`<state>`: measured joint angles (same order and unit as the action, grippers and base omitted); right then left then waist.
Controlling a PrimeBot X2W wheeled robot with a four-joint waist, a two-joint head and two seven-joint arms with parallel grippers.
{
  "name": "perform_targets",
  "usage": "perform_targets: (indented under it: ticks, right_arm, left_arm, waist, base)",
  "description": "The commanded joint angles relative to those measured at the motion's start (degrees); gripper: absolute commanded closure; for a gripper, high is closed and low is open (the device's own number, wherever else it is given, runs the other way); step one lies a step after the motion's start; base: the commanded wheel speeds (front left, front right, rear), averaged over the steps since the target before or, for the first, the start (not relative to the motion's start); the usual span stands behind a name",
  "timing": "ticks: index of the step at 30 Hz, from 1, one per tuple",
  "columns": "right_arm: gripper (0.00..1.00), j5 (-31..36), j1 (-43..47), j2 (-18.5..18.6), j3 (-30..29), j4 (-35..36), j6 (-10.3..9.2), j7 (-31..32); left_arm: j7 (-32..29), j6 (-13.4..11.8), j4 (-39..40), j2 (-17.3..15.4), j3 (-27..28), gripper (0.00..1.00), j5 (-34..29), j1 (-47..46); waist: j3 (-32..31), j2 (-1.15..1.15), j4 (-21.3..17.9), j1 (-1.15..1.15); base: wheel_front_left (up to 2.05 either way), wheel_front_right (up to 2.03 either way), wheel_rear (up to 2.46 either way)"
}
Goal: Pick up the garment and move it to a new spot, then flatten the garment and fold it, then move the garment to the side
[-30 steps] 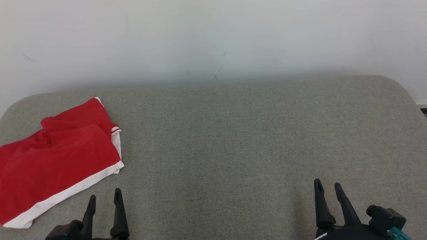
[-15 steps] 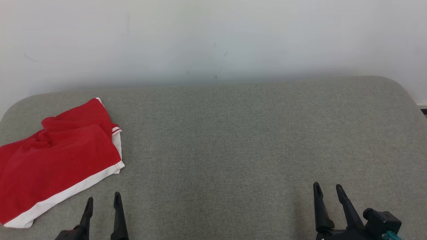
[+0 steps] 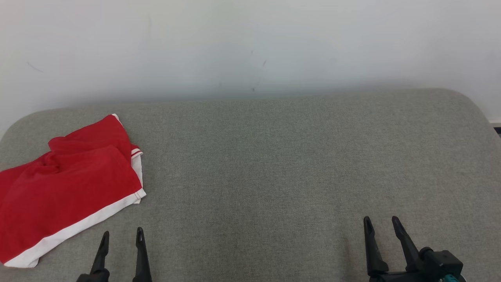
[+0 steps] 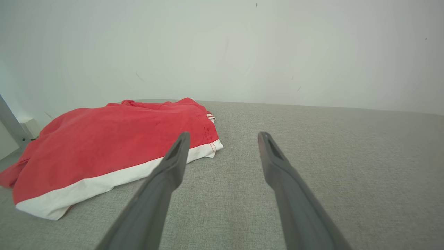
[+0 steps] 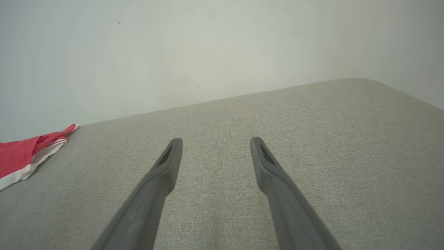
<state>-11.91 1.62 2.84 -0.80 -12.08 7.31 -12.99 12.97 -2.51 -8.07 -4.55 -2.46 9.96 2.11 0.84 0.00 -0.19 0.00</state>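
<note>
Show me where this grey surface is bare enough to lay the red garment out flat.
The grey surface lies bare from the white-trimmed edge of the red garment to its rounded right end, between the wall and the open left hand and right hand. Only the left end is crowded: the garment covers it, just beyond the left hand.

The red garment (image 3: 66, 184) is cut off at the head view's left edge, its lower layers hidden
</note>
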Motion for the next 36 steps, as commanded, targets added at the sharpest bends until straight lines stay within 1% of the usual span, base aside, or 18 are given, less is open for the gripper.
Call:
perform_targets:
  ticks: [1, 7, 10, 19, 25, 36]
  right_arm:
    - [0.0, 1.4, 0.5, 0.1, 0.2, 0.2, 0.25, -0.4]
    - [0.0, 3.4, 0.8, 0.1, 0.5, 0.3, 0.23, -1.0]
    - [0.0, 4.5, 0.9, 0.1, 0.4, 0.5, 0.24, -1.4]
    - [0.0, 5.1, 1.1, 0.0, 0.2, 0.8, 0.27, -2.3]
    - [0.0, 3.4, 1.0, 0.0, -0.1, 0.6, 0.28, -2.3]
    - [0.0, 3.1, 1.5, 0.0, 0.3, 0.9, 0.28, -2.3]
  left_arm:
    - [0.4, 0.2, 0.5, 0.0, 0.2, 0.0, -1.5, 0.6]
    - [1.0, 0.2, 0.9, 0.3, 0.7, 0.0, -3.3, 1.1]
    - [1.4, 0.8, 1.1, 0.6, 1.3, 0.0, -4.6, 1.4]
    - [2.3, 2.5, 1.1, 1.2, 3.0, 0.0, -7.4, 1.8]
    - [2.3, 3.4, 0.5, 1.5, 3.8, 0.0, -7.4, 1.6]
    - [2.3, 3.9, 0.3, 1.7, 4.2, 0.0, -7.5, 1.6]
  waist:
    - [0.0, 0.0, 0.0, 0.0]
    - [0.0, 0.0, 0.1, 0.0]
    - [0.1, 0.0, 0.1, 0.0]
    - [0.5, 0.0, 0.2, 0.0]
    - [0.6, 0.0, 0.2, 0.0]
    - [0.5, 0.0, 0.5, 0.0]
  base:
    - [0.0, 0.0, 0.0]
    - [0.0, 0.0, 0.0]
    - [0.0, 0.0, 0.0]
    - [0.0, 0.0, 0.0]
    - [0.0, 0.0, 0.0]
    - [0.0, 0.0, 0.0]
